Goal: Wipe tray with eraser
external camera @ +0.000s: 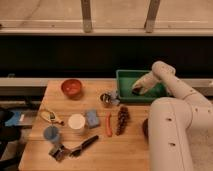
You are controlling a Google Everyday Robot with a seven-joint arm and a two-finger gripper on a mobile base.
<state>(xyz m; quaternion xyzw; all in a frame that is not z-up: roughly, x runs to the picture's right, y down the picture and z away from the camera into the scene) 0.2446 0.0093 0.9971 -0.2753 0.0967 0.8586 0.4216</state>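
- Camera view: the gripper (137, 90) reaches down inside the green tray (125, 93) at the desk's (130, 147) far right.
- A dark eraser (136, 91) sits at its tip, on the tray floor.
- Whether the fingers pinch it, I cannot tell.

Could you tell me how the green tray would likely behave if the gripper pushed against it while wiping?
The tray looks like thin plastic, so probably light and apt to slide on the smooth wooden table. Its broad base makes tipping unlikely. The gripper is inside it.
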